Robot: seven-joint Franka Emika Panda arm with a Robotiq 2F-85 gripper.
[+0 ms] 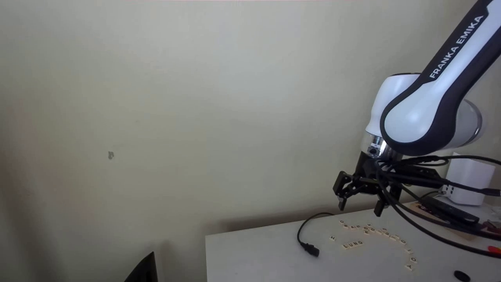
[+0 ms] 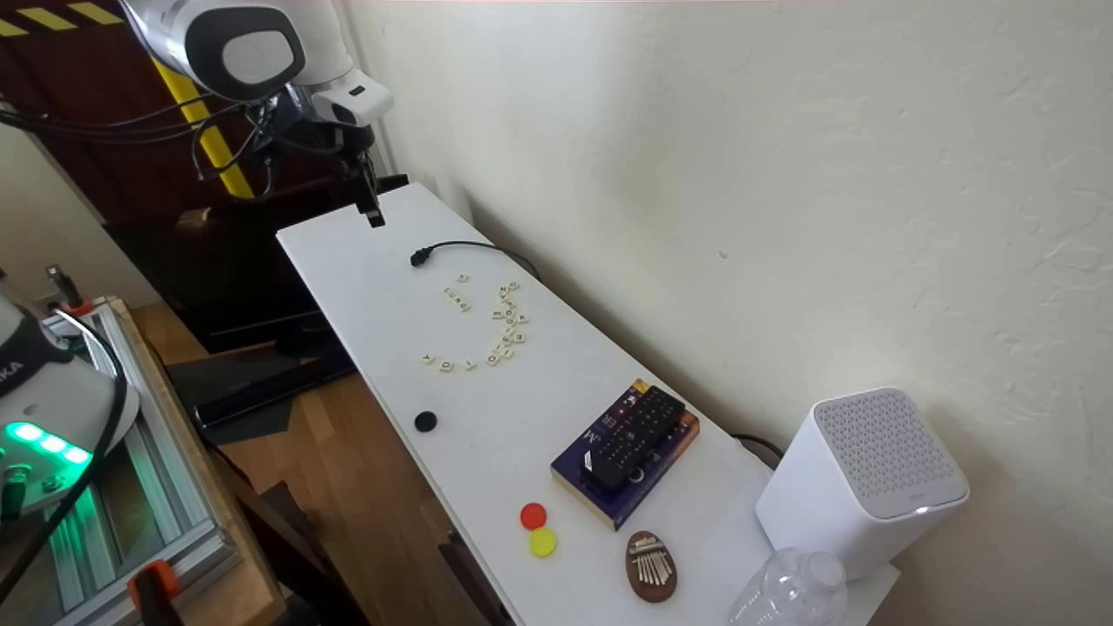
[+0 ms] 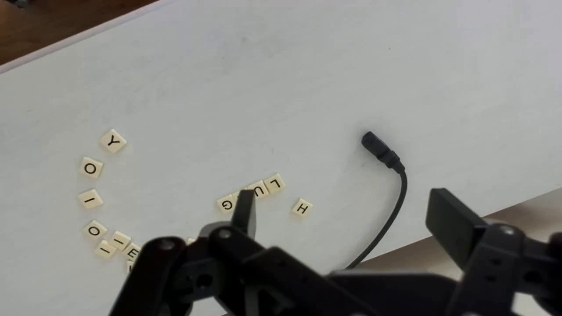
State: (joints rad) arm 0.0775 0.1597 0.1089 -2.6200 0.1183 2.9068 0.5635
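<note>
The jaws are opened wide above a white surface [image 2: 374,304], with nothing gripped.
On a dark blue book [image 2: 646,469], a black remote control [image 2: 637,435] is laid; around the book, a red disc [image 2: 533,516], a yellow disc [image 2: 543,542], a brown thumb piano [image 2: 650,567], a white boxy device [image 2: 856,487] and a clear bottle [image 2: 791,591] are placed; a black disc [image 2: 425,422] is found farther from it. Well apart from the book, letter tiles [image 3: 260,188] are spread, and even farther from it a black cable [image 3: 380,149] with a thick plug end is laid. The letter tiles are cream, square, with dark letters: four are set in a row as LUNG, an H is placed alone, others are arranged in an uneven curve. In the wrist view, part of LUNG is covered by the jaws.
</note>
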